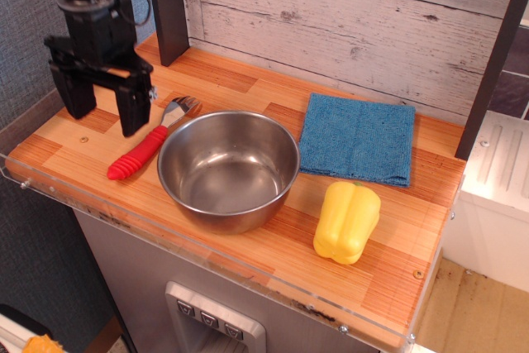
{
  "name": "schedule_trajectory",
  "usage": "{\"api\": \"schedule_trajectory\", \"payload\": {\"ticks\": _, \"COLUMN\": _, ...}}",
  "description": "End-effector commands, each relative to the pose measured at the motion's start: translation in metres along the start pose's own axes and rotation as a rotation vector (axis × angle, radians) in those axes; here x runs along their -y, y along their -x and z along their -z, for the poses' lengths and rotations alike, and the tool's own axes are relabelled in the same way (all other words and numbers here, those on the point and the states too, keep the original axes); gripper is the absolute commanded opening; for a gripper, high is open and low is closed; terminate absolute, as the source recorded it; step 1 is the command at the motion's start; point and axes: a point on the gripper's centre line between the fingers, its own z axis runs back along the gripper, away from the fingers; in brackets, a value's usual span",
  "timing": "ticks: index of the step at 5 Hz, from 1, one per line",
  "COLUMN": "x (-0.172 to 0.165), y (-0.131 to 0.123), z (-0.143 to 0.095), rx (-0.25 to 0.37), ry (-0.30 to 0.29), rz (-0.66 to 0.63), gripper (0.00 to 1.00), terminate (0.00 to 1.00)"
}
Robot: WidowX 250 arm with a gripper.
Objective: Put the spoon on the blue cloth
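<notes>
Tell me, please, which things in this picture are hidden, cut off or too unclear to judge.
- Gripper: its top is cut off by the upper picture edge; its height above the table cannot be judged from this single view.
- Blue cloth: whether it is folded cannot be seen.
- Yellow pepper: its far side is hidden.

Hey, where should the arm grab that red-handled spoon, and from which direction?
Probably the thick ribbed red handle of the spoon, around its middle, coming from straight above. It lies flat and diagonal on the wood with bare table on its left, while its metal head sits close to the steel bowl. The open end effector would need its jaws across the handle.
</notes>
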Motion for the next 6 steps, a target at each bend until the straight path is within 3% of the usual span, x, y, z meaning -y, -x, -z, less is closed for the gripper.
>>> {"api": "schedule_trajectory", "payload": {"ticks": 1, "x": -0.004, "y": -0.014, "z": 0.018, "rx": -0.042, "ry": -0.019, "rz": -0.001, "gripper": 1.00, "terminate": 0.00}}
{"api": "schedule_trajectory", "payload": {"ticks": 2, "x": -0.001, "y": -0.019, "z": 0.037, "rx": -0.002, "ry": -0.057, "rz": 0.001, "gripper": 1.00, "terminate": 0.00}}
{"api": "schedule_trajectory", "payload": {"ticks": 4, "x": 0.000, "y": -0.018, "z": 0.041, "rx": 0.047, "ry": -0.094, "rz": -0.012, "gripper": 1.00, "terminate": 0.00}}
{"api": "schedule_trajectory", "payload": {"ticks": 5, "x": -0.002, "y": -0.014, "z": 0.036, "rx": 0.097, "ry": -0.115, "rz": -0.047, "gripper": 0.00, "terminate": 0.00}}
{"api": "schedule_trajectory", "payload": {"ticks": 6, "x": -0.004, "y": -0.011, "z": 0.030, "rx": 0.109, "ry": -0.115, "rz": -0.058, "gripper": 0.00, "terminate": 0.00}}
